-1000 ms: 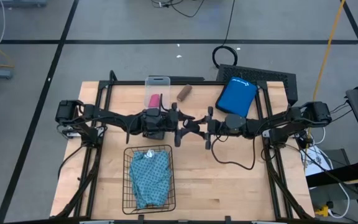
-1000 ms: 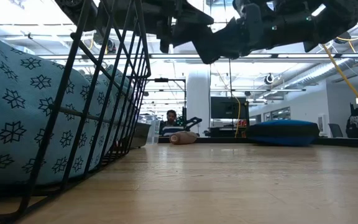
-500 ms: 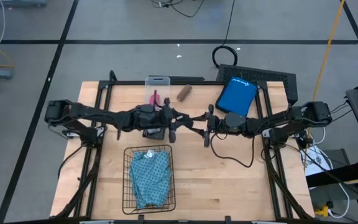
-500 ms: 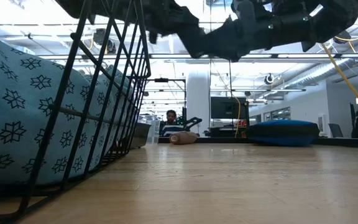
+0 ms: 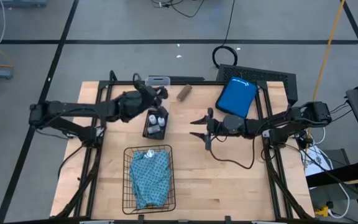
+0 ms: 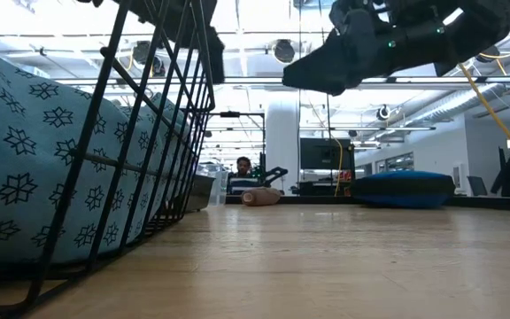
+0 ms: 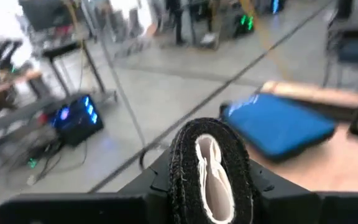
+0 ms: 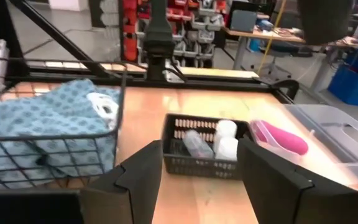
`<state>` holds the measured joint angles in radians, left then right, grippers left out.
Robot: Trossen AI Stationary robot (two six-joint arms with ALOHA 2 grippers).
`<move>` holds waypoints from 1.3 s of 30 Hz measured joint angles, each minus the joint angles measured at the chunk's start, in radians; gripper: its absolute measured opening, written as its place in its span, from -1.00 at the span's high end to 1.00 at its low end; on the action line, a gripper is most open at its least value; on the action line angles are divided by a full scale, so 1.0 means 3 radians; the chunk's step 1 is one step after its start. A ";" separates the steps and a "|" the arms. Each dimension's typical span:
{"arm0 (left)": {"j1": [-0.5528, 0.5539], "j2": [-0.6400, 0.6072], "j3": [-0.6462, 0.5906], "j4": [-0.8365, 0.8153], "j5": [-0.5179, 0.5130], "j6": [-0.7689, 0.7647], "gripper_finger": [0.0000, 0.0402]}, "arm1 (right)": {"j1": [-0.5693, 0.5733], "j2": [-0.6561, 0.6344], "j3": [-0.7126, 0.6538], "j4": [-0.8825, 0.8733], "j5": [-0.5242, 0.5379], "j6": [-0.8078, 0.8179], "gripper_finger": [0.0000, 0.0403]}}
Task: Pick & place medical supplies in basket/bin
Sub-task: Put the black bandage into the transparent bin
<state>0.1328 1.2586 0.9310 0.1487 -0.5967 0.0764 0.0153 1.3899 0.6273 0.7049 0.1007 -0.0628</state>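
Teal patterned cloth (image 5: 150, 178) lay in the wire-mesh basket (image 5: 128, 198), at the table's front; the vials (image 5: 159, 121) stood in a small black tray (image 5: 148, 129) beyond it; the pink roll (image 8: 280, 138) rested in a clear box (image 8: 340, 134). The left gripper (image 5: 146, 94) pinched a dark looped strap (image 7: 209, 171), raised above the clear box; the right gripper (image 5: 197, 126) hung empty, fingers spread, beside the tray. Risk: a thin grip might let the strap slip.

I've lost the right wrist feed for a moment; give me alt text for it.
The right gripper is open above the wooden table, facing a small black tray that holds white-capped vials. Beside the tray, a pink roll lies in a clear plastic box; on its other side, the wire basket holds teal patterned cloth.
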 joint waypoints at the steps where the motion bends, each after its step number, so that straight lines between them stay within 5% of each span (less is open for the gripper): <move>1: 0.0069 -0.0005 -0.0011 -0.0099 0.0002 -0.0055 0.55 | -0.0002 0.0000 0.0000 -0.0014 0.0008 0.0000 0.00; 6: 0.0556 -0.0015 -0.0127 -0.0315 0.0112 -0.0310 0.57 | 0.0001 0.0000 0.0000 -0.0004 0.0004 -0.0004 0.02; 15: 0.1408 -0.0001 -0.0628 -0.0307 0.0988 -0.1100 0.56 | -0.0001 0.0000 0.0000 0.0005 0.0008 -0.0005 0.02; 39: 0.1448 0.0650 -0.0867 0.0055 0.1035 -0.1112 0.50 | -0.0001 0.0000 0.0000 0.0030 0.0013 -0.0005 0.05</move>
<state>0.5671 1.4536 0.6708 0.1651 -0.2863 -0.2573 0.0151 1.3899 0.6273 0.7139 0.1047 -0.0643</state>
